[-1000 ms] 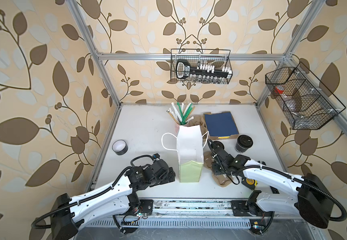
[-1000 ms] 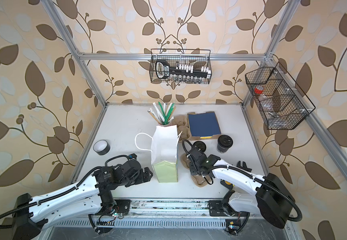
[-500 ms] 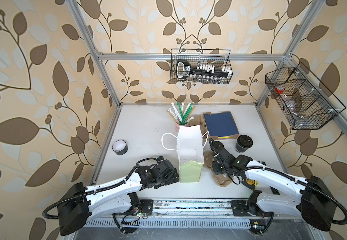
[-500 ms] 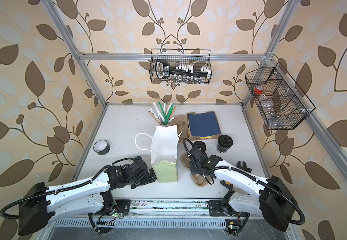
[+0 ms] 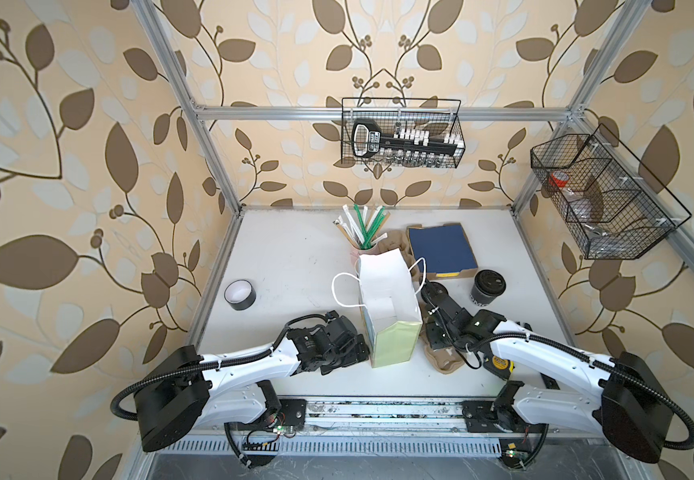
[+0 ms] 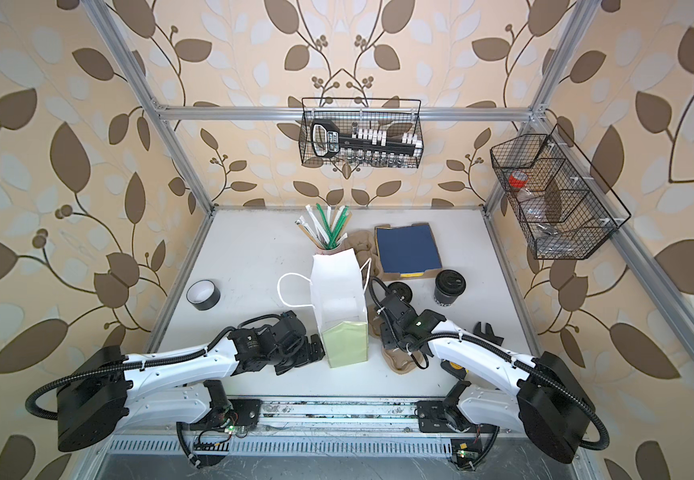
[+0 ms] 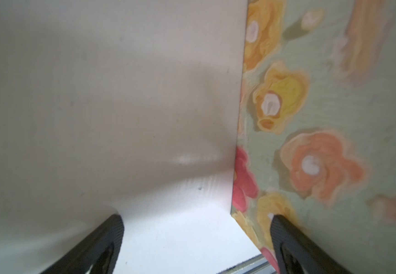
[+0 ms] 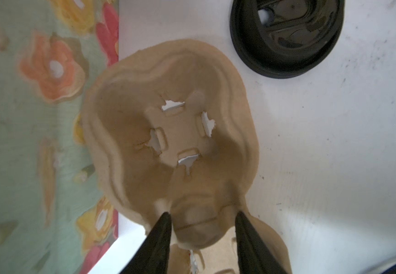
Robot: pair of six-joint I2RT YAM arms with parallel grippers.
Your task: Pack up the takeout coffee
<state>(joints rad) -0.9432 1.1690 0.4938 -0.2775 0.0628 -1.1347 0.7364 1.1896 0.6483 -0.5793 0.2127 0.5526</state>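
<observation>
Takeout coffee (image 5: 488,289) stands lidded and upright on the table (image 5: 295,257), toward its right edge, untouched by either gripper. Mid-table stands an open paper bag (image 5: 391,345); the left gripper (image 7: 197,218) gapes wide at its lower corner. Beside the bag, the right gripper (image 8: 201,214) pinches the middle ridge of a pulp cup carrier (image 8: 173,132). Likely light, thin-walled and crushable, the takeout coffee wants a gentle hold around its side, below the rim, kept upright.

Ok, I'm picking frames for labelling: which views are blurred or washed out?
Left wrist view: the gift bag looks soft and the tabletop glares white. Right wrist view: the cup carrier is sharp, the bag beside it blurred. Both top views: crisp, evenly lit.
</observation>
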